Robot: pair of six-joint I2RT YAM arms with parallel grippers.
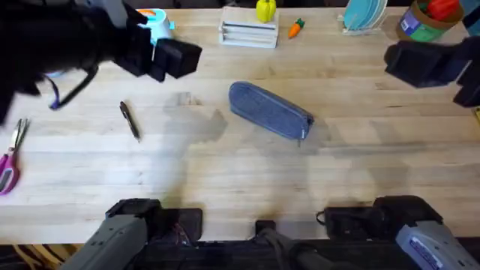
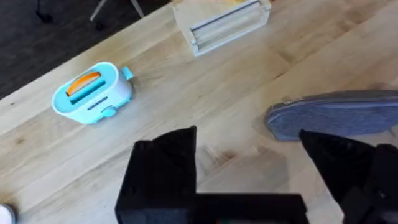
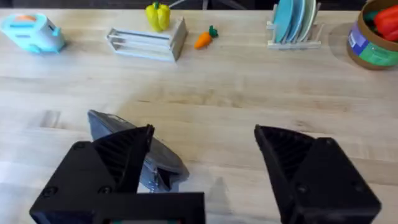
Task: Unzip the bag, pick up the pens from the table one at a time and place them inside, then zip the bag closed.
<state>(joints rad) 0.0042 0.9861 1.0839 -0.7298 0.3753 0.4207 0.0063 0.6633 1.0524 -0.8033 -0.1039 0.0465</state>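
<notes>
Wooden table (image 1: pixel 225 172): denim pouch (image 1: pixel 270 110) zipped at centre, black pen (image 1: pixel 130 120) well left of it. Left gripper (image 2: pixel 249 168) and right gripper (image 3: pixel 202 165) both spread, empty.

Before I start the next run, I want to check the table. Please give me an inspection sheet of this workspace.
Surface: wooden table, dry, faint marks.
Job's things: bag in the middle, zipper state unclear; one dark pen to its left.
Clutter: pink scissors, toy toaster, clear rack, toy carrot, plates, tub.
Grippers: left gripper open; right gripper open; both empty.
Cables: blue loop at left.
Surroundings: dark floor.
</notes>
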